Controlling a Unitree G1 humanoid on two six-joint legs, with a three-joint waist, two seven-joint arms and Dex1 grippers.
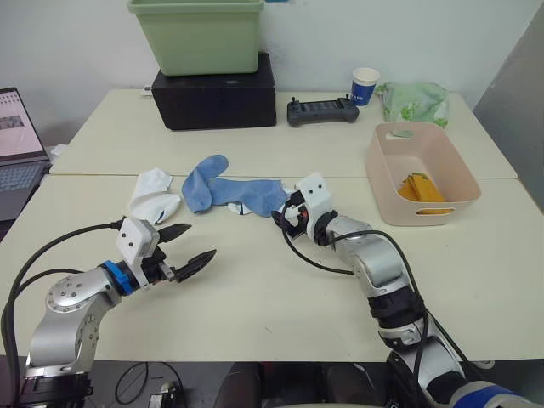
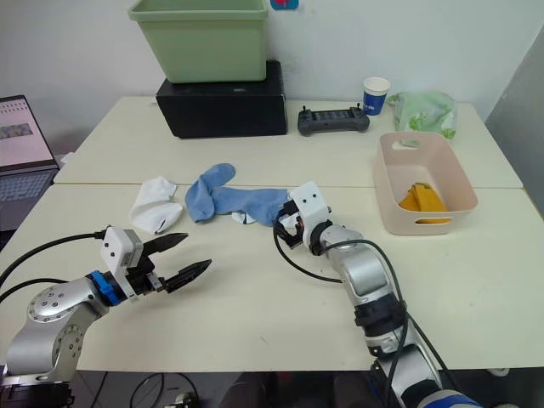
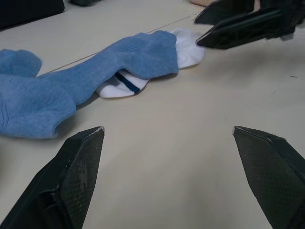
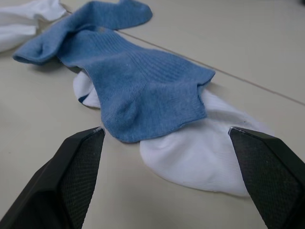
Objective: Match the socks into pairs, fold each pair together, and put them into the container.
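Observation:
Two light blue socks [image 1: 229, 191] lie overlapping in the middle of the table. A white sock with a dark stripe [image 4: 200, 148] sticks out from under the near blue one [image 4: 143, 86]. Another white sock [image 1: 153, 197] lies to their left. My right gripper [image 1: 283, 218] is open, low over the table, just short of the blue and white sock ends. My left gripper [image 1: 202, 239] is open above bare table, nearer than the white sock on the left. Folded mustard-orange socks [image 1: 422, 189] rest inside the pink container [image 1: 408, 219] at the right.
A green bin [image 1: 197, 34] sits on a black box [image 1: 214, 98] at the back. A black controller [image 1: 321, 110], a paper cup [image 1: 365, 85] and a green patterned bag [image 1: 415, 100] stand behind the container. A laptop [image 1: 19, 144] is at the far left.

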